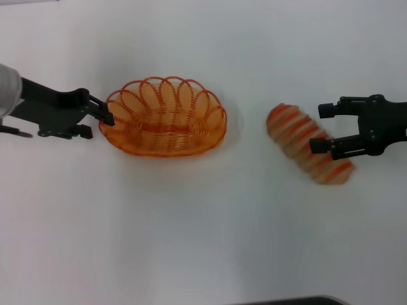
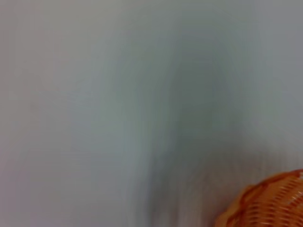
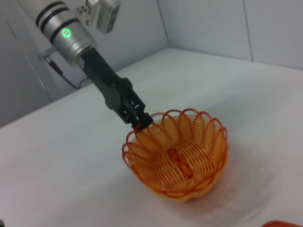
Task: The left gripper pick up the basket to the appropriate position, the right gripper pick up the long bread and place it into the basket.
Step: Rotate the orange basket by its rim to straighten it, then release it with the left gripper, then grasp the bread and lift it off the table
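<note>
On the table's right side, the long bread (image 1: 310,145) lies diagonally below the right gripper's (image 1: 321,128) 2 spread fingers — nearer arm; the left gripper (image 1: 107,117) pinches the basket (image 1: 164,117) rim.

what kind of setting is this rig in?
Probably a lab test bench: bare white table, plain wall panels, and only props on it, an orange wire basket and a striped long bread.

A lab-like test bench: bare white table (image 1: 191,241), plain grey wall panels (image 3: 213,23).
</note>
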`<state>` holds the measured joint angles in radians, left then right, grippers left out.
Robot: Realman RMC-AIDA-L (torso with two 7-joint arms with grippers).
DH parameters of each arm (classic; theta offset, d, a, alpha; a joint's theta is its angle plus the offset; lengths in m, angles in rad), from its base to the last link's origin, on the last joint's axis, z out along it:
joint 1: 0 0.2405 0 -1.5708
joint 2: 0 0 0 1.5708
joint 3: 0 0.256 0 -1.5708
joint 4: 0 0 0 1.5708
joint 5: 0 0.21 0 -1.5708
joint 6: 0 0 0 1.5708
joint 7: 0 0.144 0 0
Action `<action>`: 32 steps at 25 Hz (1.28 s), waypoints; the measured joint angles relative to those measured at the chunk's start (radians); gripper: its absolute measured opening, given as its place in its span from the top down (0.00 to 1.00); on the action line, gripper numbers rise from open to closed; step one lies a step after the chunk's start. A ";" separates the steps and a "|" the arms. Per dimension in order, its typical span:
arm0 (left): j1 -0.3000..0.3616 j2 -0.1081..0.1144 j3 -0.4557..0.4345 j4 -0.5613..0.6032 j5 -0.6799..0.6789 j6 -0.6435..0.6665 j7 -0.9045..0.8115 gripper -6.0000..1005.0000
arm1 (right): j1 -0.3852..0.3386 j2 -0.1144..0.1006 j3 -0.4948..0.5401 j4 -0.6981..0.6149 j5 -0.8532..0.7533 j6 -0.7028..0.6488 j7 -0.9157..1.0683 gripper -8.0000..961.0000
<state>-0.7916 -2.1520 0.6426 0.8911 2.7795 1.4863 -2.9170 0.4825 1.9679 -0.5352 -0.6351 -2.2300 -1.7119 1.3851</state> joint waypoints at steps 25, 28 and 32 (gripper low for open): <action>0.317 0.062 -0.013 -0.119 -0.648 0.095 1.448 0.32 | 0.075 0.005 0.005 -0.017 0.054 0.167 0.482 0.04; 0.319 0.060 -0.012 -0.118 -0.639 0.101 1.456 0.28 | 0.097 -0.020 -0.017 -0.050 0.027 0.153 0.591 0.04; 0.327 0.059 -0.017 -0.117 -0.634 0.104 1.480 0.21 | 0.157 -0.044 -0.059 -0.142 -0.102 0.058 0.736 0.05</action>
<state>-0.4651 -2.0935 0.6257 0.7739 2.1457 1.5902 -1.4369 0.6396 1.9238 -0.5945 -0.7771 -2.3321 -1.6538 2.1212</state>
